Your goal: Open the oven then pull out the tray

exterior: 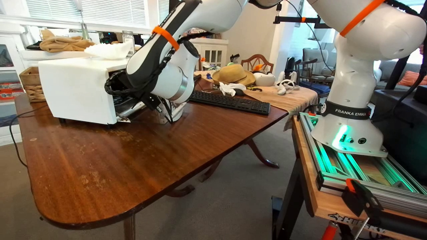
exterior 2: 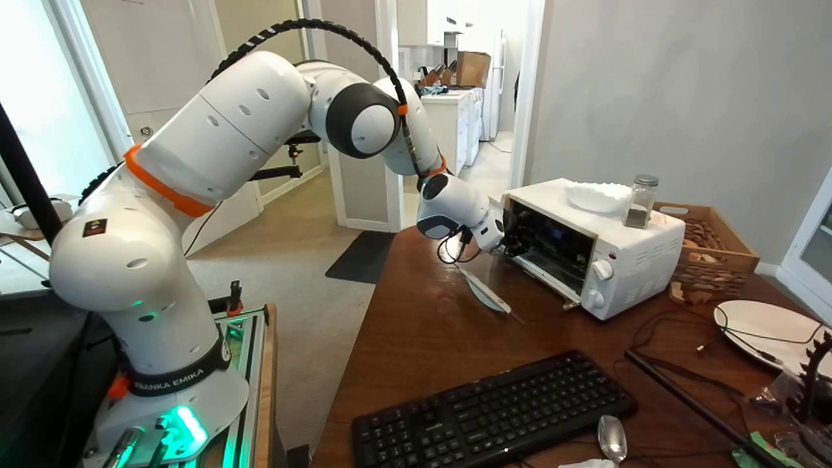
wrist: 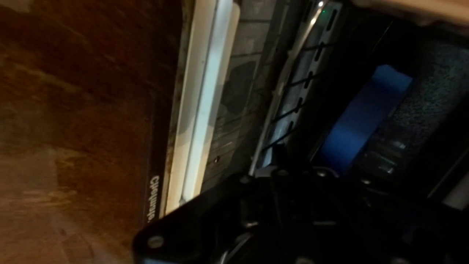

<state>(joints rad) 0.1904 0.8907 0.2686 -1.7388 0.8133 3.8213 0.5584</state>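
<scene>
The white oven (exterior: 75, 90) stands on the brown table and also shows in an exterior view (exterior 2: 640, 260). Its glass door is lowered; the white door handle (exterior 2: 484, 292) lies low over the table. Inside, the wrist view shows the front wire of a rack (wrist: 282, 80), a slotted silver strip (wrist: 311, 73) and a blue shape (wrist: 366, 113). My gripper (exterior 2: 515, 244) is at one end of the oven opening. In the wrist view, its fingers (wrist: 291, 161) reach inside beside the rack wire. They look closed together; nothing shows between them, though the tips are very dark.
A white dish (exterior 2: 595, 196) and a glass jar (exterior 2: 642, 203) stand on top of the oven. A wooden basket (exterior 2: 718, 263) is beside it. A black keyboard (exterior 2: 494, 416), a spoon (exterior 2: 612, 439) and a white plate (exterior 2: 764, 328) lie on the table (exterior: 133, 163).
</scene>
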